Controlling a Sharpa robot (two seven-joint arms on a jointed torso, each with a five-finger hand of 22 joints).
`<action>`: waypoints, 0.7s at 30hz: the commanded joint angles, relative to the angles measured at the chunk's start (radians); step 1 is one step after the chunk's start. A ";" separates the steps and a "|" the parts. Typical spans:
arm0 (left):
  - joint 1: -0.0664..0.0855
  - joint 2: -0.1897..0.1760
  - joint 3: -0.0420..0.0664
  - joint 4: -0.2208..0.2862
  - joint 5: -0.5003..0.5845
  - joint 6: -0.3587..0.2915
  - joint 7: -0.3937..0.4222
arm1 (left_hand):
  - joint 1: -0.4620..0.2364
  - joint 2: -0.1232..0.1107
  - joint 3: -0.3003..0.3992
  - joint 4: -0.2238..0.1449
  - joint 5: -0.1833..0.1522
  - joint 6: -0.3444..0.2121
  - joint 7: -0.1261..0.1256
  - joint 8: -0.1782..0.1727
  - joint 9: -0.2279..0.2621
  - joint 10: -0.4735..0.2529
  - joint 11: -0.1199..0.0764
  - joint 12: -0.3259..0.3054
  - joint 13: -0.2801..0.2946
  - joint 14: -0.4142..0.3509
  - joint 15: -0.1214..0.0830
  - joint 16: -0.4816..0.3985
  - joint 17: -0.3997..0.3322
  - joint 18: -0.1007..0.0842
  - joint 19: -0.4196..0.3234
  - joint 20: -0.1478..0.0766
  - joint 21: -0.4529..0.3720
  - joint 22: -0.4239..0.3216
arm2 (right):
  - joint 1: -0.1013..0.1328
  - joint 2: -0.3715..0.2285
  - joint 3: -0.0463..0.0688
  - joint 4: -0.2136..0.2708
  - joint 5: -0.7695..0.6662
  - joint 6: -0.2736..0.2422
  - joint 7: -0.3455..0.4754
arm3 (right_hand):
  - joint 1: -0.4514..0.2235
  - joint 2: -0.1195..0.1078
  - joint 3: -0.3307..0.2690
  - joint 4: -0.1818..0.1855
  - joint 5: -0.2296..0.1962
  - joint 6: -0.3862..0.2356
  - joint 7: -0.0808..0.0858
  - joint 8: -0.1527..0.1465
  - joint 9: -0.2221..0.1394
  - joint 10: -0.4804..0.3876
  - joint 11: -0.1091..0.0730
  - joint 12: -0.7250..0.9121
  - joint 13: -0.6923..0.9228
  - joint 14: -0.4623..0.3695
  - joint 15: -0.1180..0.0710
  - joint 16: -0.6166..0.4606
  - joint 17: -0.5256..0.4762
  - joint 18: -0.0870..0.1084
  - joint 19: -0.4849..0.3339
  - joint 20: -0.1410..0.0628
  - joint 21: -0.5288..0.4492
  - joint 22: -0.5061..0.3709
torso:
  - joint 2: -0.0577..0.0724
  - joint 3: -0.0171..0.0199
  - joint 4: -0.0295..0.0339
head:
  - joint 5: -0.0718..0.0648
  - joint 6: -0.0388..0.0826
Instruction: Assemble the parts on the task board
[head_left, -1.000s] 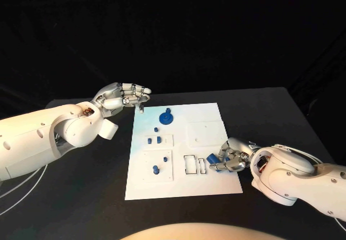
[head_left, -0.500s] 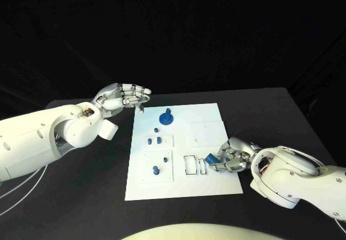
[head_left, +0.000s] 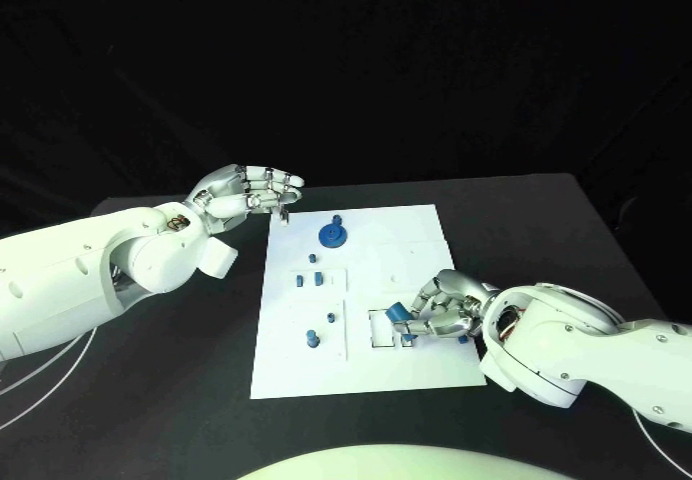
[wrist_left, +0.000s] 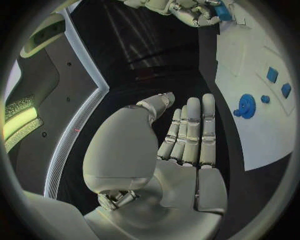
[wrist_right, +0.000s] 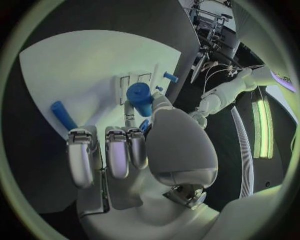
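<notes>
The white task board (head_left: 418, 240) lies mid-table. My right hand (head_left: 444, 312) is over its near right part and pinches a short blue cylinder (head_left: 397, 317) (wrist_right: 140, 98) just above the rectangular slots (head_left: 381, 331). A blue gear (head_left: 332, 236) (wrist_left: 245, 106) stands at the far end of the board. Small blue parts stand in the left blocks (head_left: 300, 281) (head_left: 312, 341). My left hand (head_left: 251, 190) (wrist_left: 187, 137) hovers off the board's far left corner, its fingers close together and curled, holding nothing.
The black table (head_left: 562, 230) surrounds the board, with bare room to the right and at the near left. In the right wrist view another blue peg (wrist_right: 62, 115) lies on the board near my fingers. My left forearm (head_left: 101, 270) spans the table's left side.
My right hand has carried the blue cylinder leftward across the board, from beside the slots to just over them. The left hand has not moved.
</notes>
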 joint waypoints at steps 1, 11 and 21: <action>0.000 0.003 0.001 0.003 0.005 0.019 0.003 | -0.004 0.007 0.001 0.007 0.007 -0.008 0.049 0.006 0.000 -0.003 -0.003 0.002 -0.001 -0.004 0.001 -0.005 -0.001 0.015 -0.003 0.001 -0.006 0.000 | -0.003 0.019 -0.001 -0.012 0.010 0.052 0.006 | -0.012 0.002 0.013 -0.006 -0.006 0.027 -0.022 0.010 0.011 0.094 -0.006 0.004 0.252 0.103 -0.006 0.003 0.263 -0.014 0.105 -0.008 0.004 0.263 | 0.000 0.0000 0.0003 | 0.002 -0.002; 0.001 0.002 0.001 0.004 0.005 0.021 0.002 | -0.005 0.008 0.002 0.008 0.008 -0.008 0.049 0.006 0.000 -0.004 -0.003 0.003 -0.002 -0.004 0.001 -0.005 -0.001 0.015 -0.003 0.001 -0.006 -0.001 | -0.014 0.061 -0.003 -0.042 -0.054 0.033 -0.021 | -0.078 -0.009 0.004 -0.006 -0.065 0.031 -0.021 0.016 0.016 0.094 -0.005 0.002 0.251 0.103 -0.005 0.003 0.263 -0.014 0.105 -0.007 0.004 0.263 | 0.000 0.0005 -0.0005 | 0.005 -0.004; 0.001 0.002 0.001 0.004 0.005 0.022 0.001 | -0.006 0.008 0.002 0.009 0.008 -0.009 0.050 0.007 0.000 -0.003 -0.003 0.003 -0.002 -0.004 0.002 -0.005 -0.001 0.015 -0.003 0.001 -0.006 -0.001 | -0.020 0.094 -0.003 -0.071 -0.091 0.021 -0.031 | -0.085 -0.004 0.006 -0.005 -0.074 0.032 -0.022 0.019 0.017 0.093 -0.005 0.000 0.250 0.103 -0.005 0.003 0.263 -0.014 0.105 -0.007 0.004 0.263 | 0.000 0.0005 -0.0006 | 0.009 -0.006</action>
